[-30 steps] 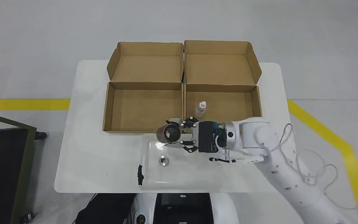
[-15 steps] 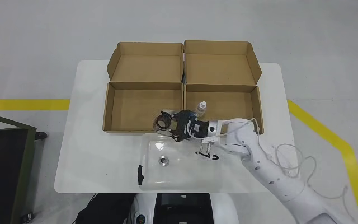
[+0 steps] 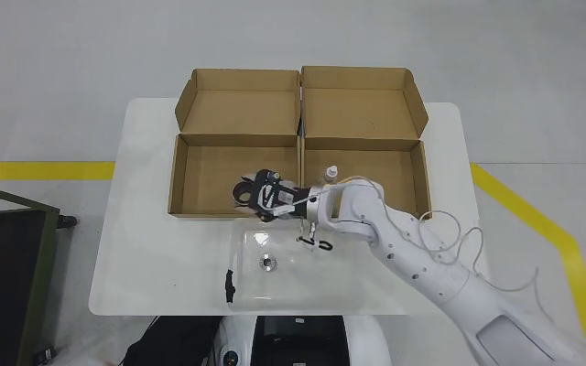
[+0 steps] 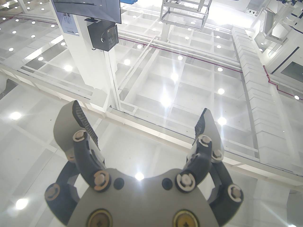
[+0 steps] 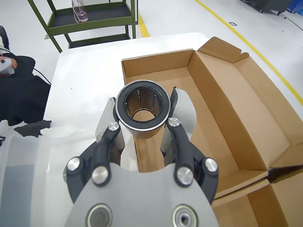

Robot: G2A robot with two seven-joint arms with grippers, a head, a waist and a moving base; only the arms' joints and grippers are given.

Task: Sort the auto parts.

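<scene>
My right gripper (image 5: 143,116) is shut on a metal cylindrical bearing (image 5: 142,108) with a black end ring. In the top view the right gripper (image 3: 252,196) holds the bearing (image 3: 245,194) over the near edge of the left cardboard box (image 3: 197,178). A small white bottle (image 3: 328,174) stands in the right cardboard box (image 3: 403,169). A clear plastic tray (image 3: 247,285) near the table's front holds a small round metal part (image 3: 266,263). My left gripper (image 4: 142,128) is open, empty, and points up at the ceiling.
A black strip (image 3: 228,286) lies at the tray's left edge. Both boxes have their lids folded back toward the far side. A green metal cart (image 5: 90,12) with a pink bottle stands on the floor beyond the white table (image 3: 137,229).
The right gripper has carried the bearing leftward and away from the tray, from above the tray's far edge to over the left box.
</scene>
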